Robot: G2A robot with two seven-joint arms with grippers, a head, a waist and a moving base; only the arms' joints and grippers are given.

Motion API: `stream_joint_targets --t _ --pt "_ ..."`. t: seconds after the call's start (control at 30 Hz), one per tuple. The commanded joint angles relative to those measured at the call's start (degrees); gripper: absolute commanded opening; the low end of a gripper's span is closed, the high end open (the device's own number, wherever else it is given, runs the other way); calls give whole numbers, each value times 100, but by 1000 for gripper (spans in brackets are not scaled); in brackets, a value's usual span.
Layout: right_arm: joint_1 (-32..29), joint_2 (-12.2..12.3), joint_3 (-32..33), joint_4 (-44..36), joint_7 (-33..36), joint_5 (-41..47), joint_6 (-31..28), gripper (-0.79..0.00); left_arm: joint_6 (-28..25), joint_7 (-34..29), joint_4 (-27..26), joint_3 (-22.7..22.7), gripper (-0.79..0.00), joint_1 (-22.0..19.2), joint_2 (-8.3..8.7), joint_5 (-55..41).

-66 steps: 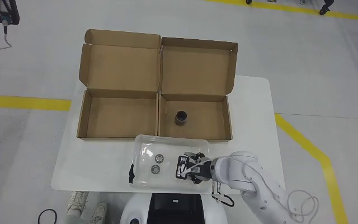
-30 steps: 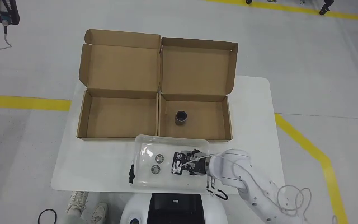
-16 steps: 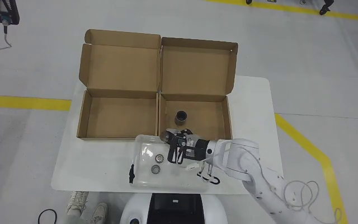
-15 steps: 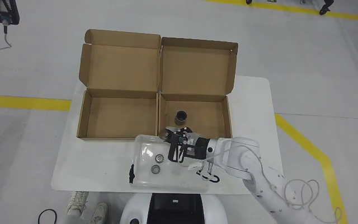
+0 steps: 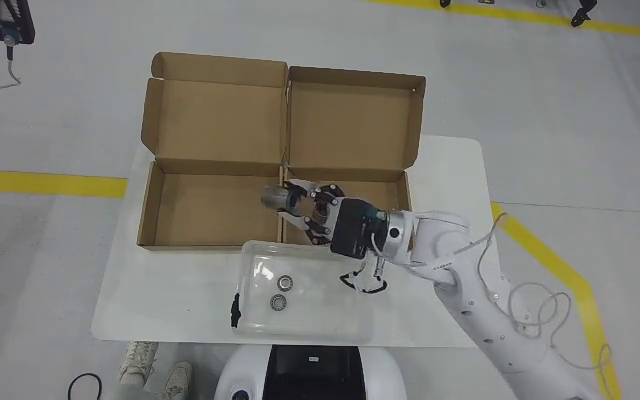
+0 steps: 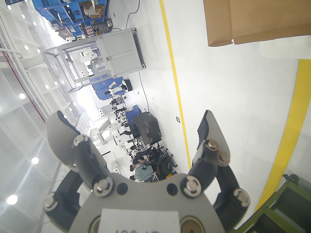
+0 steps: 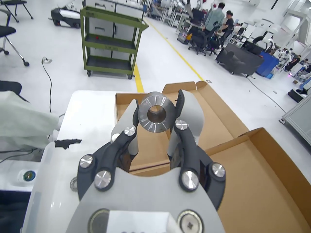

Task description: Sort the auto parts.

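My right gripper [image 5: 290, 200] [image 7: 158, 99] is shut on a grey metal sleeve [image 5: 274, 196] [image 7: 155, 116] with a round bore. It holds the sleeve in the air over the seam between the two open cardboard boxes, the left box [image 5: 215, 210] [image 7: 218, 117] and the right box [image 5: 380, 215] [image 7: 255, 175]. Two ring-shaped bearings [image 5: 285, 283] [image 5: 279, 300] lie in the clear plastic tray [image 5: 250, 262] near the table's front edge. My left gripper [image 6: 132, 117] is open with nothing between its fingers and faces the room.
The white table [image 5: 450, 200] has bare room to the right of the boxes and on the left [image 5: 125, 290]. Both box lids [image 5: 215, 115] stand open at the back. A green cart [image 7: 109, 42] stands on the floor past the table.
The right gripper has risen out of the tray with the metal sleeve and carried it back and left, to above the boxes' front edge. The two bearings stayed in place.
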Motion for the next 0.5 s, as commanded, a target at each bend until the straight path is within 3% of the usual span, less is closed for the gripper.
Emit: stream_joint_targets --t 0.0,0.2,0.47 --pt "23 -28 5 174 -505 69 39 -785 0 0 0 0 0 0 0 0" --pt "-101 -71 8 547 -1811 -51 30 -785 0 0 0 0 0 0 0 0" --pt "-355 -54 272 661 -2619 -181 159 -785 0 0 0 0 0 0 0 0"
